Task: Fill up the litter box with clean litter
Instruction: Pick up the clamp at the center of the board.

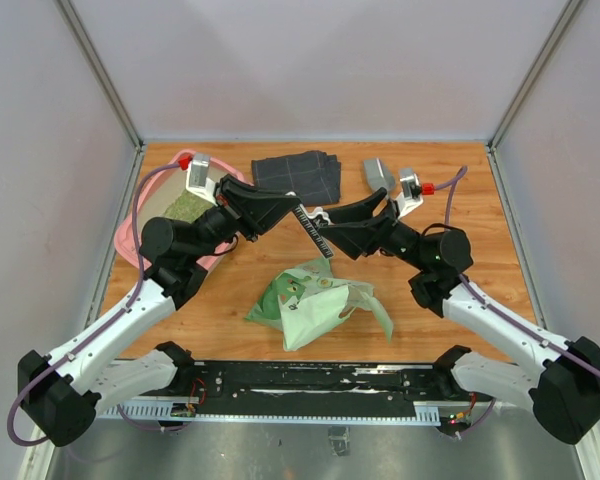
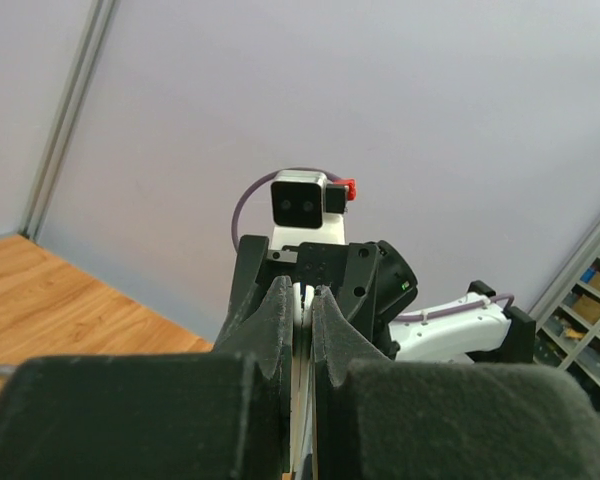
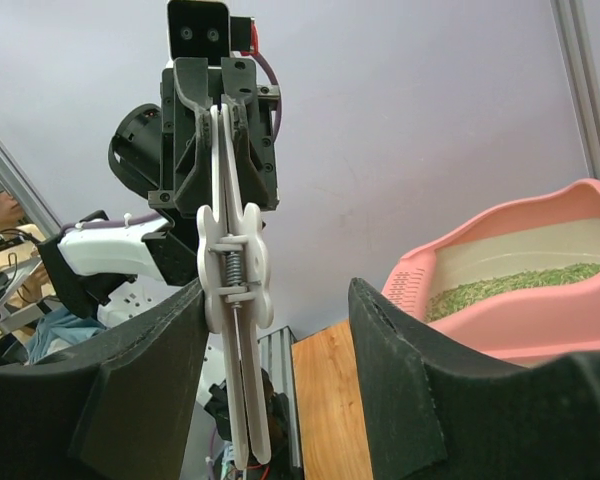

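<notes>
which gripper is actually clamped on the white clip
The left gripper: its fingers pinch the white clip, while the right gripper stands open around it.

- The left arm (image 1: 130,320) reaches forward and inward, with its elbow bent to the left of the bag (image 1: 320,300).
- The left gripper (image 1: 292,207) hangs just beyond the bag, its fingers pinched tight on a white clip (image 3: 235,280).
- The right arm (image 1: 490,320) mirrors it — elbow to the bag's right, wrist turned inward.
- The right gripper (image 3: 275,290) faces the left one beyond the bag — jaws spread wide, the clip between them.
</notes>
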Motion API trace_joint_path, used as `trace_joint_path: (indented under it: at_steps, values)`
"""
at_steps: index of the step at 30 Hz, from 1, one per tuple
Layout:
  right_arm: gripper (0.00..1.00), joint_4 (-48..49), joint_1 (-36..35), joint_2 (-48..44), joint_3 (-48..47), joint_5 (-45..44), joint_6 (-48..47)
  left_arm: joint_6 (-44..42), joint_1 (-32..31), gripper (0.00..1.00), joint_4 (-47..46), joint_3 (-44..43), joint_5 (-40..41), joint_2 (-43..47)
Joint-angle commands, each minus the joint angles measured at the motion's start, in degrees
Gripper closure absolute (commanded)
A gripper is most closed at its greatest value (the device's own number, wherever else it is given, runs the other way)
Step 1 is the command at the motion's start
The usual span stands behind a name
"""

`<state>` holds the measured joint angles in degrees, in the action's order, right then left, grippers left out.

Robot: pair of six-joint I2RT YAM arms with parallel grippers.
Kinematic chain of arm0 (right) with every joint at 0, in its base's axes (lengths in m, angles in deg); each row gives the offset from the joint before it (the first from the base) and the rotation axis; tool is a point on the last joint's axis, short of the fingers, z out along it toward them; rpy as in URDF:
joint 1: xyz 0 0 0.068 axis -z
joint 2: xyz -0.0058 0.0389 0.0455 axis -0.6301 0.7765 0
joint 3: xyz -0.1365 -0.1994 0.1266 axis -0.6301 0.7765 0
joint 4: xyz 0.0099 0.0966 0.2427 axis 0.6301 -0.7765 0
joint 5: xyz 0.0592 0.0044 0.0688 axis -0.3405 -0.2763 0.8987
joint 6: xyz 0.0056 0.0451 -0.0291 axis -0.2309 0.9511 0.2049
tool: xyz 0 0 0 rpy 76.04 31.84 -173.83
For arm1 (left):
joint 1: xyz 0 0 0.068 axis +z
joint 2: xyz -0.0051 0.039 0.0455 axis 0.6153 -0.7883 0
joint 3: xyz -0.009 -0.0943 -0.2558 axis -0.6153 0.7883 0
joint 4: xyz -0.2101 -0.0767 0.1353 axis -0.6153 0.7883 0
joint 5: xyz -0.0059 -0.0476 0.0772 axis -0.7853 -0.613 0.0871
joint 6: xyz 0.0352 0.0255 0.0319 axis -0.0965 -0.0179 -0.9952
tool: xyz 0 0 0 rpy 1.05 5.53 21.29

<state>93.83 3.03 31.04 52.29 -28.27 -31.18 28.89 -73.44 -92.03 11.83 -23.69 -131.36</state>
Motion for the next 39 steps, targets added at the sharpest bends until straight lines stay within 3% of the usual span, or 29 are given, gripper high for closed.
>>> trace_joint_path:
  at_steps: [1, 7, 12, 14, 19, 21, 22, 24, 26, 28, 32, 39]
  values:
    - [0.45, 4.8, -1.3, 0.5, -1.2, -2.9, 0.3, 1.2, -0.2, 1.0, -1.9, 0.2, -0.2, 0.9]
    - [0.44, 7.2, -2.6, 1.7, -1.7, -4.2, 0.5, 2.1, -0.2, 1.0, -2.9, 1.2, 0.6, 0.9]
    - [0.49, 8.8, -3.8, 2.5, -2.0, -5.1, 0.2, 2.1, -0.2, 1.0, -3.1, 1.8, 1.4, 1.0]
    - [0.59, 9.6, -4.2, 2.9, -2.2, -5.2, 0.2, 2.4, -0.2, 1.0, -3.3, 1.9, 1.5, 1.0]
    - [0.96, 14.7, -4.8, 4.3, -1.9, -4.4, 0.3, 2.7, -0.2, 1.0, -3.6, 2.2, 1.5, 0.9]
    - [0.99, 17.6, -4.9, 4.6, -1.1, -4.5, 0.3, 2.6, -0.2, 0.99, -3.2, 2.7, 2.1, 1.2]
    - [0.99, 18.4, -4.9, 4.7, -0.8, -4.4, 0.2, 2.5, -0.2, 0.95, -2.9, 3.0, 2.8, 1.6]
    - [0.99, 17.6, -4.9, 4.2, -0.6, -4.9, -0.7, 1.2, -0.2, 0.78, -0.6, 3.1, 4.1, 2.4]
    - [0.99, 13.3, -4.8, 2.7, 0.3, -6.8, -2.8, -1.8, -0.2, 0.57, 5.8, 2.6, 5.7, 3.9]
    - [0.99, 10.4, -4.6, 1.2, 1.1, -8.0, -4.8, -5.9, -0.2, 0.46, 13.5, 1.7, 8.7, 6.1]
    - [0.99, 6.7, -4.4, 1.1, -1.0, -3.3, -6.6, -12.4, -0.2, 0.39, 22.3, 0.0, 9.2, 8.2]
    - [0.99, 8.6, -4.5, 3.1, -2.2, 1.8, -6.4, -9.1, -0.2, 0.36, 16.0, 0.9, 1.7, 7.5]
